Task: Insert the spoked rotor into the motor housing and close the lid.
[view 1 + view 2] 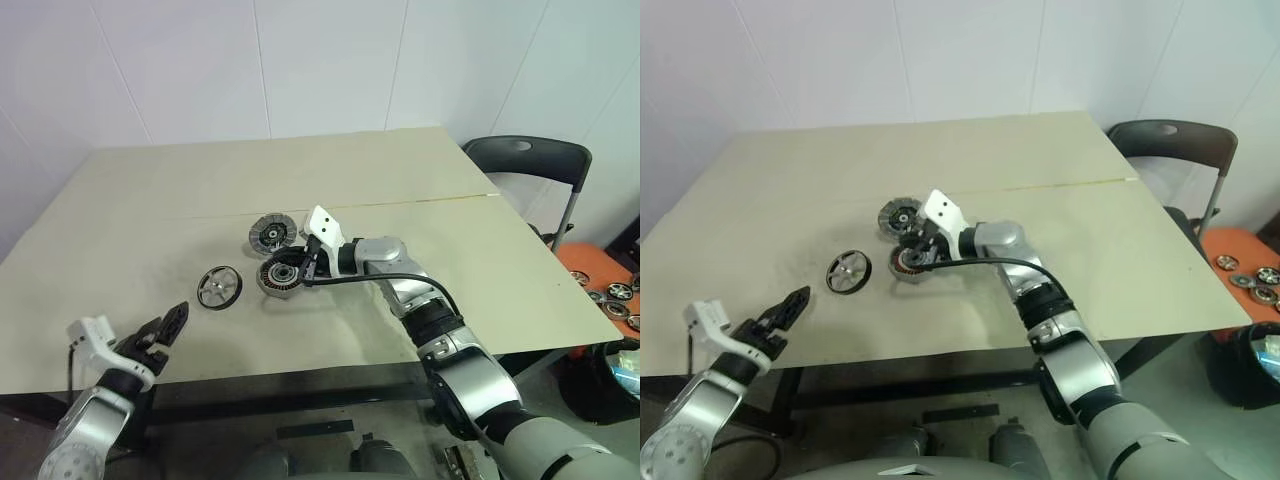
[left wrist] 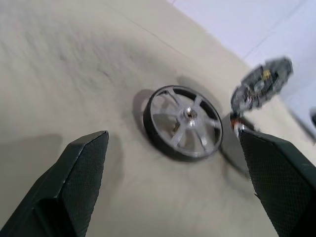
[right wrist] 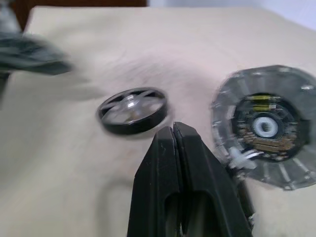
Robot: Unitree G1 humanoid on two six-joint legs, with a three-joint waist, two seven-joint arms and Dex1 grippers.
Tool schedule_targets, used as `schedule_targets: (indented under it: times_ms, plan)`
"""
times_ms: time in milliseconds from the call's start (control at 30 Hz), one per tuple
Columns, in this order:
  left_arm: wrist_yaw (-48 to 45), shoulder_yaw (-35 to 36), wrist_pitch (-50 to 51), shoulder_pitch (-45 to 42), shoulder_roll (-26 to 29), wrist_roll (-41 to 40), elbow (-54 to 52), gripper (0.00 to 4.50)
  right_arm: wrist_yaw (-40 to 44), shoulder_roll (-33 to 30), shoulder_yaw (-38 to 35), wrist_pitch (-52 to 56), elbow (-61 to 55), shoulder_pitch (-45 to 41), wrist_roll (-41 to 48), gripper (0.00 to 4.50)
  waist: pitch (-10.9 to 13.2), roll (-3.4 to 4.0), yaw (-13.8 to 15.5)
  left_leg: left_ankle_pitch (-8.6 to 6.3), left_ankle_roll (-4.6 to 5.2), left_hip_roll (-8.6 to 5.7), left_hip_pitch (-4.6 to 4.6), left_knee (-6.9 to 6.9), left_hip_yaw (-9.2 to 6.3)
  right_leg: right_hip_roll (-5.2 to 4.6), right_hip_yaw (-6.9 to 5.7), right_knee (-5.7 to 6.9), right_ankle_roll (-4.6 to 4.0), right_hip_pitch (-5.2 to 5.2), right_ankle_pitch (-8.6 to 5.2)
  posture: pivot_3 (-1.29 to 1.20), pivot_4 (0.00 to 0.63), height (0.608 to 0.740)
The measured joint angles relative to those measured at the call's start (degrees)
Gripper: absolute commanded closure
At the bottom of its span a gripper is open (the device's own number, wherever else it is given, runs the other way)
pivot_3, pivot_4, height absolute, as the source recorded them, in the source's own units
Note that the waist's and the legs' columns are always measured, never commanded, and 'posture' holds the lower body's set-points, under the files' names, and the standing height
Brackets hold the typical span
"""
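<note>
Nearest, at the front edge of the table, the left gripper hangs with its two black fingers spread wide and nothing between them. Just beyond it the spoked rotor lies flat on the tabletop, apart from everything else. To its right sits the motor housing, its coppery windings showing, with the right gripper over it, fingers pressed together and holding nothing. Just behind the housing, the lid is tilted up on edge with its ribbed face showing, off the housing. No writing or label can be read on any part. The surface is a plain beige board with a seam running across it and a faint dark smudge near the parts. Behind stand white panelled walls; a dark chair stands at the table's far right corner, and small wheels lie on an orange surface beyond it.
</note>
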Motion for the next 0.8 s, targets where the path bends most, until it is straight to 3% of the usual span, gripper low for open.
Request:
schedule_targets:
  times_ms: [333, 600, 700, 800]
  plan:
    - [7.9, 1.5, 9.0, -13.5, -1.2, -8.0, 12.5, 0.0, 1.5, -1.5, 0.5, 0.5, -2.7, 0.1, 0.0, 4.45, 0.0, -0.04, 1.3, 0.0, 0.0, -0.04, -0.14, 0.14, -0.09, -0.01, -0.09, 0.02, 0.19, -0.06, 0.11, 0.0, 0.0, 0.74]
    - [11.8, 1.4, 18.6, -18.2, 0.4, -14.8, 16.2, 0.0, 0.7, -1.6, 0.6, 0.5, -3.0, 0.1, -0.1, 4.45, 0.0, -0.05, 1.5, -0.03, 0.05, -0.29, -0.37, 0.57, -0.2, -0.1, -0.19, 0.02, 0.28, -0.05, 0.16, 0.0, 0.0, 0.74]
    - [12.3, 0.9, 21.9, -20.3, 2.0, -15.6, 18.8, 0.59, -0.3, -1.6, 0.5, 0.4, -2.6, -0.2, -0.1, 4.5, 0.0, -0.05, 1.5, -0.02, 0.04, -0.28, -0.41, 0.57, -0.24, -0.08, -0.19, 0.09, 0.29, -0.06, 0.17, 0.0, 0.0, 0.74]
    - [12.4, 0.6, 22.8, -21.7, 3.6, -14.9, 22.1, 1.66, -1.3, -1.7, 0.0, 0.5, -2.5, -0.5, 0.0, 4.5, 0.0, -0.05, 1.3, -0.02, 0.04, -0.27, -0.42, 0.54, -0.23, -0.07, -0.18, 0.13, 0.29, -0.08, 0.18, 0.0, 0.0, 0.74]
